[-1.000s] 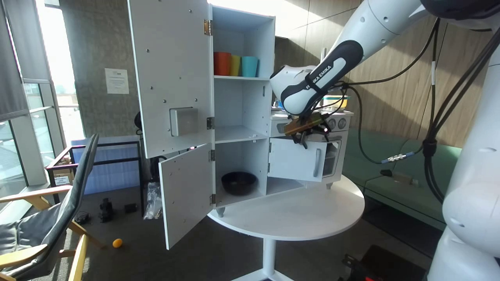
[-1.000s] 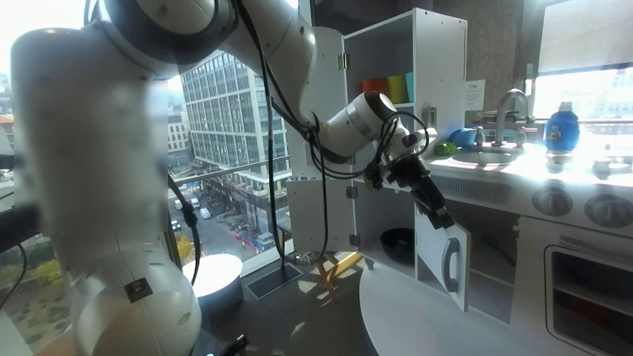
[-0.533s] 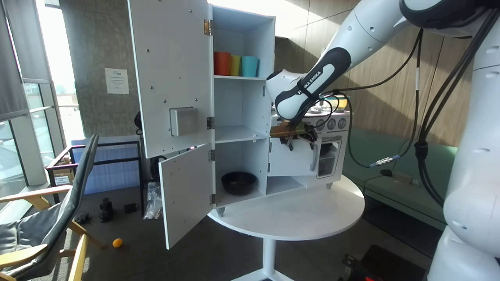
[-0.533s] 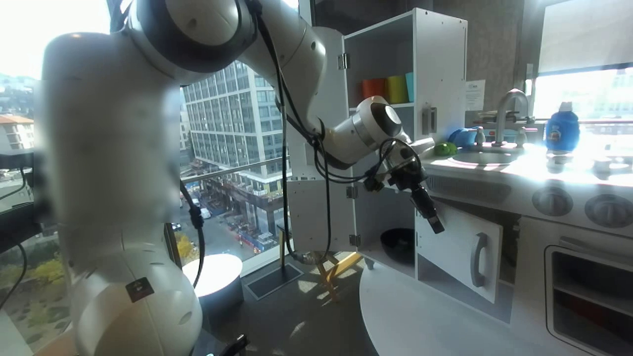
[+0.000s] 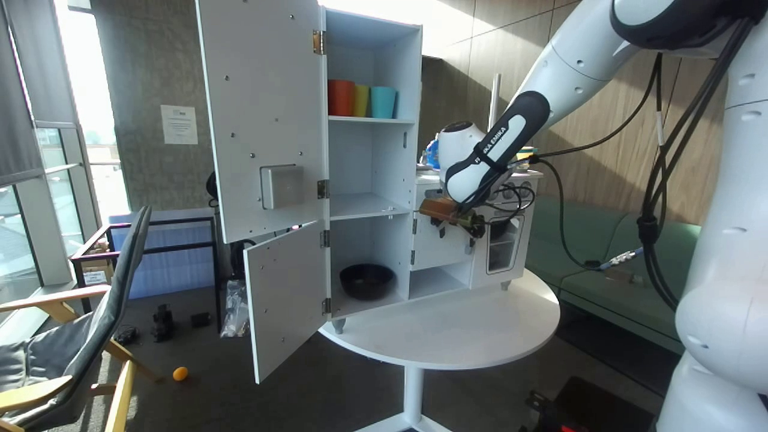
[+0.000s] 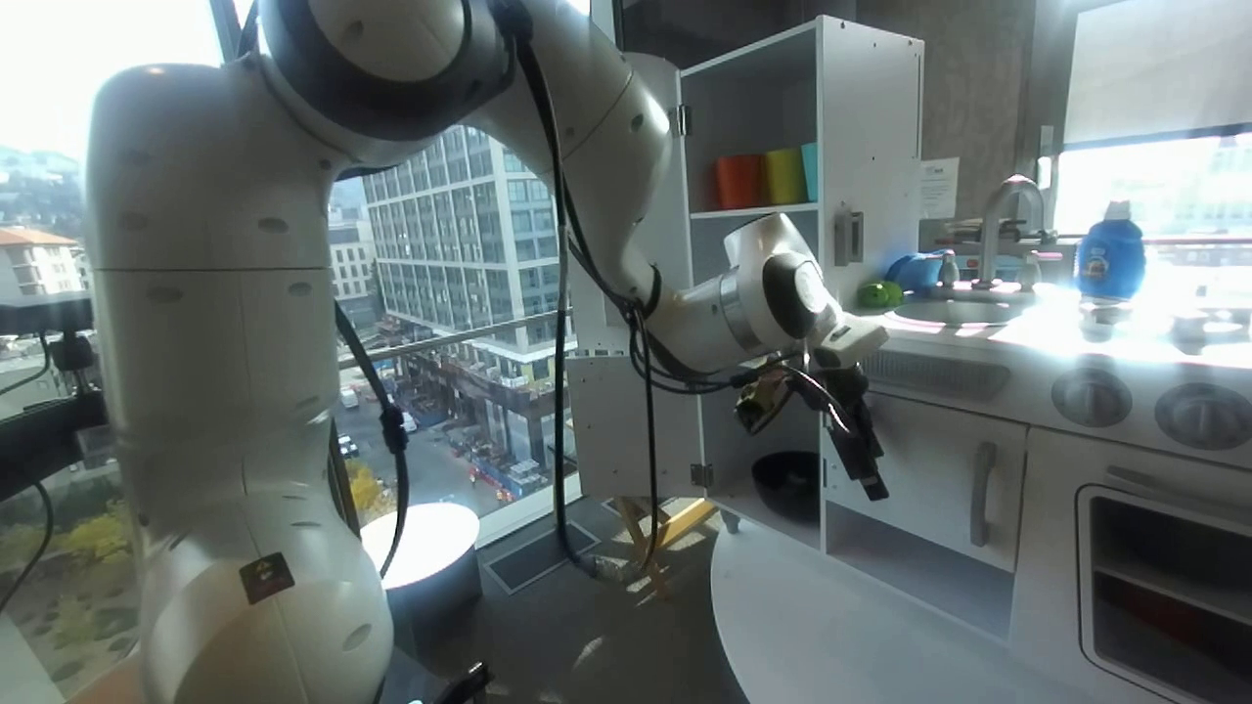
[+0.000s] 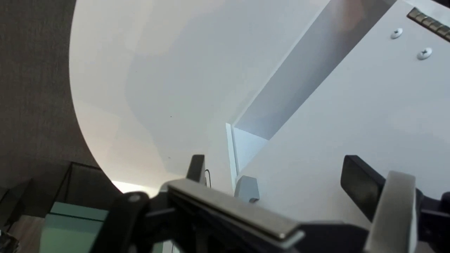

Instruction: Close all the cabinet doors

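Note:
The small white door under the sink (image 5: 432, 255) sits flush, or nearly flush, in its frame. It also shows in an exterior view (image 6: 929, 469) and fills the right of the wrist view (image 7: 334, 123). Its grey handle (image 6: 981, 494) stands near the fingers in the wrist view (image 7: 247, 189). My gripper (image 5: 457, 236) is in front of this door, fingers apart (image 7: 274, 163) with nothing between them; contact with the door is unclear. The tall cabinet's upper door (image 5: 264, 108) and lower door (image 5: 288, 300) stand wide open. The lower one also shows here (image 6: 631, 430).
The cabinet stands on a round white table (image 5: 444, 336). A black bowl (image 5: 367, 282) and coloured cups (image 5: 341, 99) are on its shelves. The oven (image 6: 1164, 577) is beside the small door. The sink faucet (image 6: 1003, 230) and a blue bottle (image 6: 1111, 252) stand above. A chair (image 5: 72, 348) is beyond.
The small door under the sink has swung from half open to flush or nearly flush. My gripper has moved down and in towards the cabinet with it. The tall cabinet's doors have not moved.

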{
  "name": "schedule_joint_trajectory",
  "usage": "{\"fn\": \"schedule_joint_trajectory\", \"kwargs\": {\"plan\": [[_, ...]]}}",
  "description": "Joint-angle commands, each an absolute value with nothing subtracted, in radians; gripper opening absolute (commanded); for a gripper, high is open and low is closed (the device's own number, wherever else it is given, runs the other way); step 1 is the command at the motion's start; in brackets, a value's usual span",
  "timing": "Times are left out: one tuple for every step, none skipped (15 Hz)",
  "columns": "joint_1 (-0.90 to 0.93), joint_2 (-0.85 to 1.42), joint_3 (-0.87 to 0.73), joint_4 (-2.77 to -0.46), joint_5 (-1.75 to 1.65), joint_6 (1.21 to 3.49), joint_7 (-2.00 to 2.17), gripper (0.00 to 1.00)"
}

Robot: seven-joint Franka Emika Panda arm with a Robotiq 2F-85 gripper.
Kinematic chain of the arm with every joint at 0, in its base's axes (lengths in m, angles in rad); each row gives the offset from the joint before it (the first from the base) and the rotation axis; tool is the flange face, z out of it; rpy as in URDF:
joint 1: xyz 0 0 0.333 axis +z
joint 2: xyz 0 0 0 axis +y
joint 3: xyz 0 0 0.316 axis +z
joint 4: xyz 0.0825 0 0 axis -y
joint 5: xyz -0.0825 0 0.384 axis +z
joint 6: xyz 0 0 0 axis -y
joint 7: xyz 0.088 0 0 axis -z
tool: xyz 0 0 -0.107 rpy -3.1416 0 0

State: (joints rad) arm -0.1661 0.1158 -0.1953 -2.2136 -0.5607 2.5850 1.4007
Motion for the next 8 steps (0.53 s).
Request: {"fn": "schedule_joint_trajectory", "kwargs": {"plan": [[-0.115,-0.067,-0.164,-2.331,-0.525,2.655,1.337,1.00],[-0.104,-0.097,-0.143,-2.350,-0.511,2.654,1.296,1.00],[-0.090,-0.135,-0.119,-2.367,-0.505,2.642,1.269,1.00],[-0.073,-0.176,-0.089,-2.385,-0.465,2.621,1.218,1.00],[-0.052,-0.216,-0.058,-2.402,-0.422,2.596,1.169,1.00],[-0.029,-0.254,-0.027,-2.415,-0.372,2.572,1.121,1.00],[-0.002,-0.284,0.005,-2.420,-0.316,2.540,1.076,1.00],[0.026,-0.309,0.036,-2.419,-0.261,2.508,1.036,1.00]]}}
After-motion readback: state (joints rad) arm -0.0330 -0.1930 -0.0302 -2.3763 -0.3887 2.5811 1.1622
